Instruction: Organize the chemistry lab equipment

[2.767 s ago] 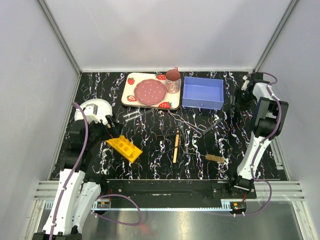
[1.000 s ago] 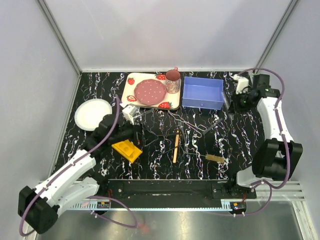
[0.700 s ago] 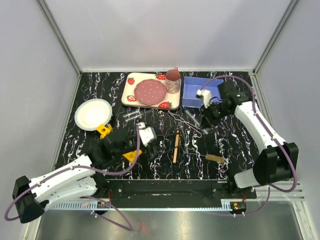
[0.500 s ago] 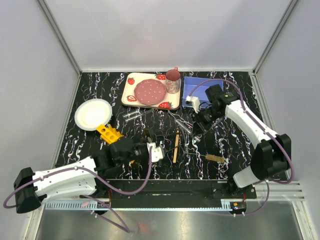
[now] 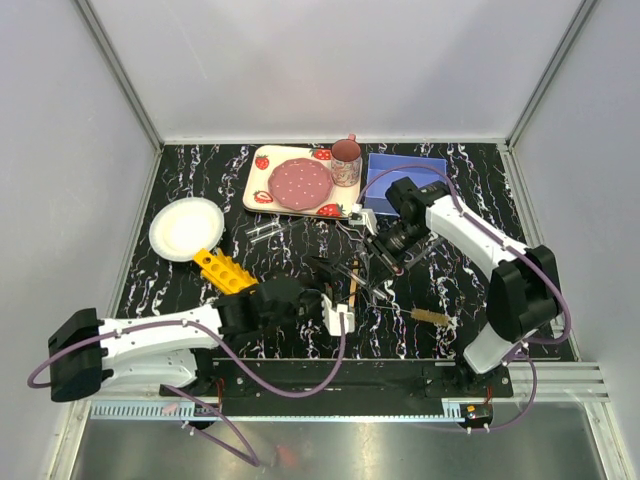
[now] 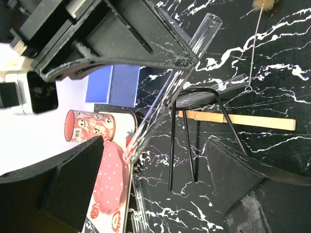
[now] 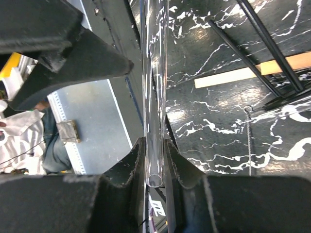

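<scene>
Both arms are now reaching farther toward the middle of the surface. The right end effector (image 5: pixel 386 247) is clamping a tilted clear glass tube (image 7: pixel 154 87) over the wire tongs (image 6: pixel 192 141). The left end effector (image 6: pixel 153 145) is gaping wide, gripping nothing, beside the wooden stick (image 5: pixel 352 288).

The left arm (image 5: pixel 150 338) lies low, stretched out toward the middle, its claw (image 5: pixel 332 282) spread wide open. The right arm (image 5: pixel 470 228) bends in from the right side, its claw (image 5: pixel 386 250) pinched narrowly around a glass tube (image 7: pixel 155 97).
</scene>
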